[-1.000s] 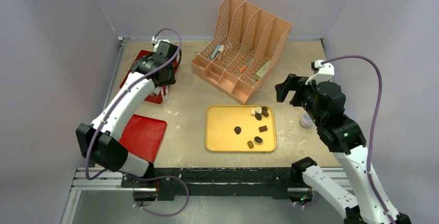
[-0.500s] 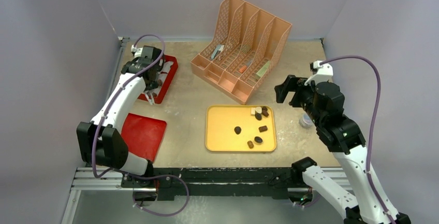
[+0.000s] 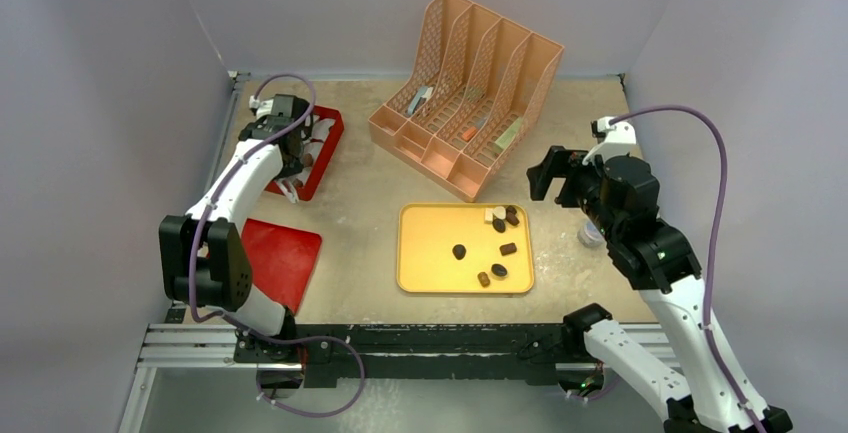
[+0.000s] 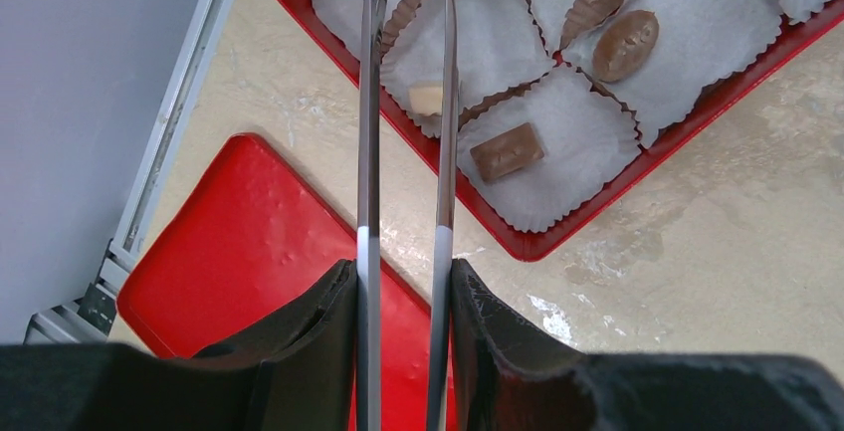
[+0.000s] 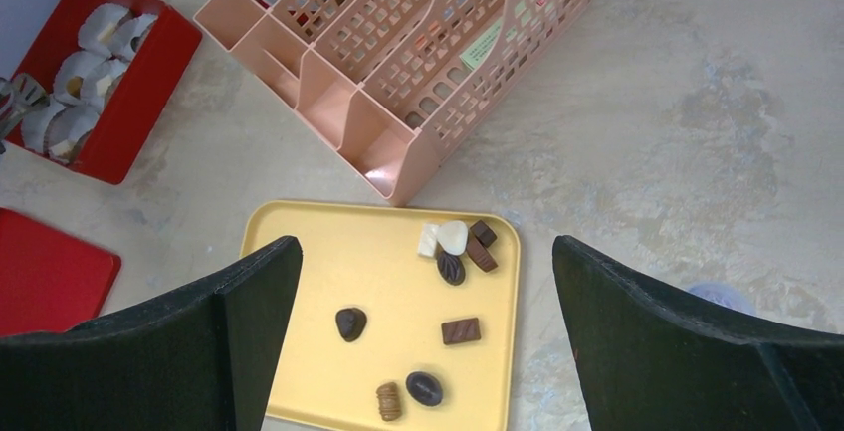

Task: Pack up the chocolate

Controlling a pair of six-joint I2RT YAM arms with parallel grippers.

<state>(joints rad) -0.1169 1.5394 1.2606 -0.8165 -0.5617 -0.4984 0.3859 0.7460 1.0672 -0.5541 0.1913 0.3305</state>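
Top view, edges: grey walls closed the desk point(image 3: 370, 223) on the left, back and right. A file rack point(image 3: 470, 83) filled the back centre.
Top view, open room: bare desk lay between the red box point(image 3: 331, 141) and the yellow tray point(image 3: 425, 253). A red lid point(image 3: 285, 258) lay flat at near left.
Top view, chocolate: loose chocolate point(image 3: 459, 251) sat on the tray, a cluster at its far right corner, the others scattered apart.
Top view, left arm: reached far along the left wall, left hand point(image 3: 290, 189) pointing down at the box's near edge.
Top view, right arm: elbow bent, right hand point(image 3: 560, 175) up off the desk, just right of the tray.
Left wrist, surface: white liners point(image 4: 557, 152) filled the box. A brown bar point(image 4: 507, 150), an oval piece point(image 4: 625, 45) and a cream piece point(image 4: 426, 99) each sat in one.
Left wrist, hand: thin fingers point(image 4: 369, 152) were nearly parallel with a narrow gap. Tips were cut off at the top, so can't tell if pinching anything.
Right wrist, hand: black fingers point(image 5: 239, 322) were spread wide with nothing between, high over the tray.
Right wrist, room: bare desk lay right of the tray.
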